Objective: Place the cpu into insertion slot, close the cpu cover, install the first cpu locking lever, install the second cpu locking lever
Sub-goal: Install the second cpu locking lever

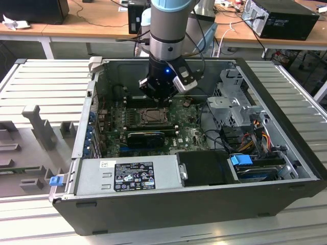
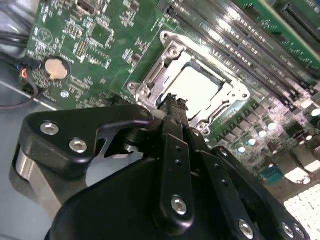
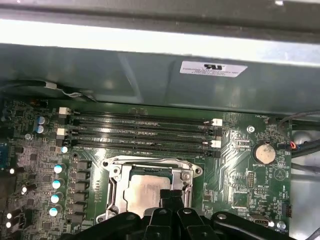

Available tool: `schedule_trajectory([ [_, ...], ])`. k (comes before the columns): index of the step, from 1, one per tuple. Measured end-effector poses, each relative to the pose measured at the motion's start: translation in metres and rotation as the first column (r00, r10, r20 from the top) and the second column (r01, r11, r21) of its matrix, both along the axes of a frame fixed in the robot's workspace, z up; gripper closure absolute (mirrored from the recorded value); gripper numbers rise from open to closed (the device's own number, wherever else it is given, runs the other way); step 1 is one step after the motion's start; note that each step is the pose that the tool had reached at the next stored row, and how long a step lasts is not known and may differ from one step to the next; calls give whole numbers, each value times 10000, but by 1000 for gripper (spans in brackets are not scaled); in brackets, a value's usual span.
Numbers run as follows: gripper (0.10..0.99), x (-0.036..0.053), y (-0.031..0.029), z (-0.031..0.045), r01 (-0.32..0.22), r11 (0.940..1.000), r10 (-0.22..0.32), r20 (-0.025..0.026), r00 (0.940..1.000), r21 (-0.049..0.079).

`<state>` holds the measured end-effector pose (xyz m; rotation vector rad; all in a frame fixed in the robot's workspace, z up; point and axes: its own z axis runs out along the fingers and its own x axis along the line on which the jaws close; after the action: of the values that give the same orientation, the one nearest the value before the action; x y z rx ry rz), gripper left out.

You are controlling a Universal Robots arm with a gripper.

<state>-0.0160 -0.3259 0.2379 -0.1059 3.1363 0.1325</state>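
Observation:
The cpu (image 2: 197,87) (image 3: 144,190), a pale square chip, lies flat in the insertion slot (image 1: 153,116) on the green motherboard inside the open case. The cpu cover (image 3: 116,181) (image 2: 152,75), a metal frame with a square window, lies down around the chip. My gripper (image 1: 158,96) hangs just above the slot's far edge in the exterior view. In both wrist views its black fingers (image 2: 172,107) (image 3: 172,196) press together over the chip's edge with nothing between them. The gripper's body hides part of the slot.
Long black memory slots (image 3: 145,132) run beside the socket, near the case wall (image 3: 150,75). A coin battery (image 3: 263,154) sits on the board. The power supply (image 1: 127,176), a drive cage (image 1: 232,104) and bundled cables (image 1: 255,133) crowd the case.

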Motion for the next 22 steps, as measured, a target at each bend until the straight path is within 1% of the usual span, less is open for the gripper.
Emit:
schedule_trajectory([
  [4, 980, 0, -119, 0, 1, 10000, -1, 1, 10000, 2],
  [5, 980, 0, -162, 0, 0, 10000, 0, 0, 10000, 0],
  [7, 980, 0, -200, 0, 0, 10000, 0, 0, 10000, 1],
  [9, 980, 0, -225, 0, 0, 10000, 0, 0, 10000, 1],
  [14, 980, 0, -245, 0, 0, 10000, 0, 1, 10000, 1],
  [17, 980, 0, -264, 37, -1, 10000, 1, 1, 10000, 2],
  [22, 980, -1, -344, 38, 0, 10000, 0, 0, 10000, 2],
])
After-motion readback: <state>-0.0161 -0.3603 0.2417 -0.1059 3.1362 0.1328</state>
